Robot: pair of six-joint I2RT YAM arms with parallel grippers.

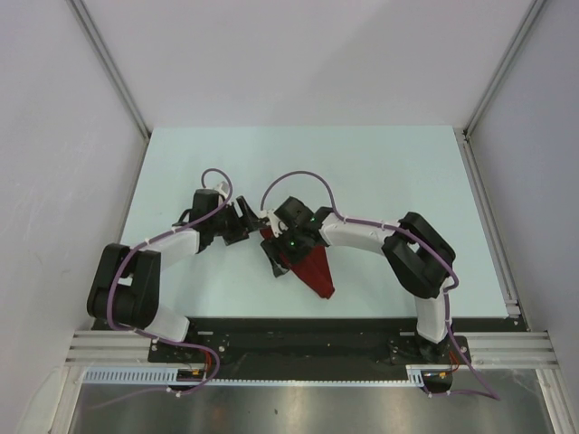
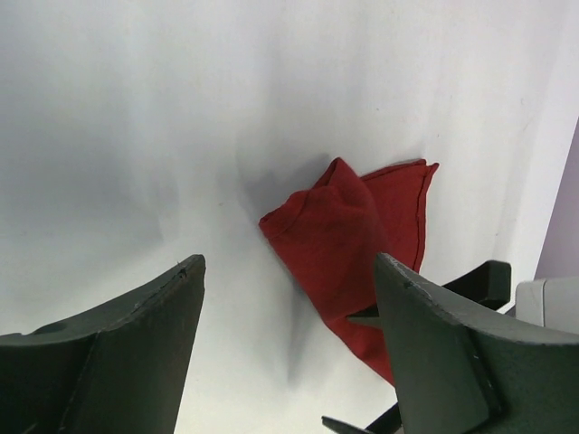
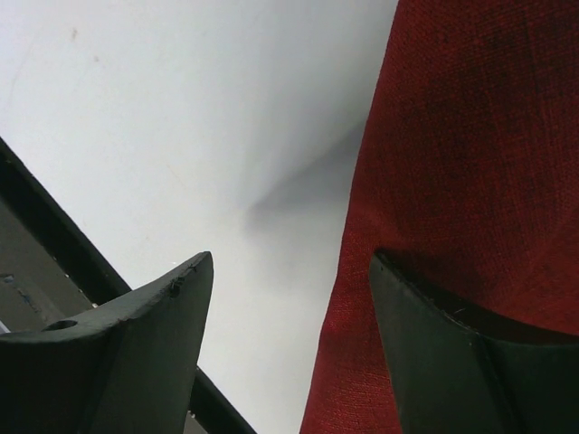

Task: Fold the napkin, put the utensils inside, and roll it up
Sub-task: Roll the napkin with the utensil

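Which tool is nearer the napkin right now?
The right tool, with one finger over the napkin; the left tool sits off to its side.

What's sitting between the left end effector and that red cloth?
Nothing. The left wrist view shows only bare white table between the open left end effector and the napkin.

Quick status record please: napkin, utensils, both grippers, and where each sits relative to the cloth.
napkin: dark red napkin, bunched into a tapered fold on the table
utensils: none visible in any view
left gripper: jaws open, nothing between them, facing the napkin from its left
right gripper: jaws open, straddling the napkin's edge, one finger over cloth, one over bare table
held: nothing seen
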